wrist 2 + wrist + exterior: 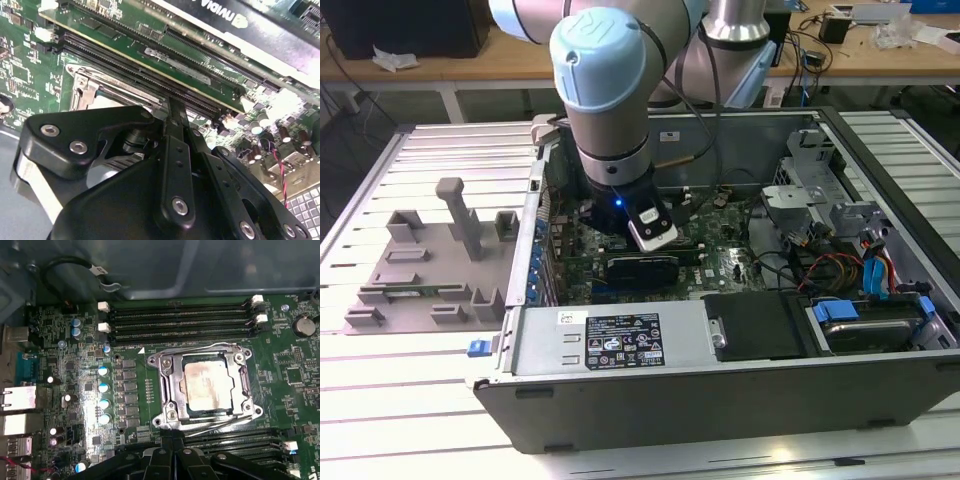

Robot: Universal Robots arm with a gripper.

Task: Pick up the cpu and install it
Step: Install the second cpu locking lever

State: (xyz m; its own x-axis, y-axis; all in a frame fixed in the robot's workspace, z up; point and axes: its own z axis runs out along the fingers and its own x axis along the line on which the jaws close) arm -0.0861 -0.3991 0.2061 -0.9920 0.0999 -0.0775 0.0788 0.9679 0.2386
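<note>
CPU [207, 386] sits in the metal-framed socket [165, 390] on the motherboard [125, 390], silvery top plate up, as the first wrist view shows it; nothing grips it. The gripper [172, 442] hangs just beside the socket's edge, above the board, and its black linkage crosses the near edge of that picture. The second wrist view shows the fingers [176, 117] brought together to a narrow tip with nothing between them, just beside the memory slots [150, 75]; there the gripper body [150, 190] hides most of the socket, so only a corner of the metal frame [87, 90] is seen and the chip cannot be made out. A long black card [235, 20] runs across the far side of that picture.

The exterior view shows the arm [605, 90] reaching down into the open computer case [720, 390], its wrist slightly tilted; the wrist hides the socket and the fingertips. A grey tray [420, 270] lies on the slatted table [380, 400], outside the case toward the exterior view's left.
</note>
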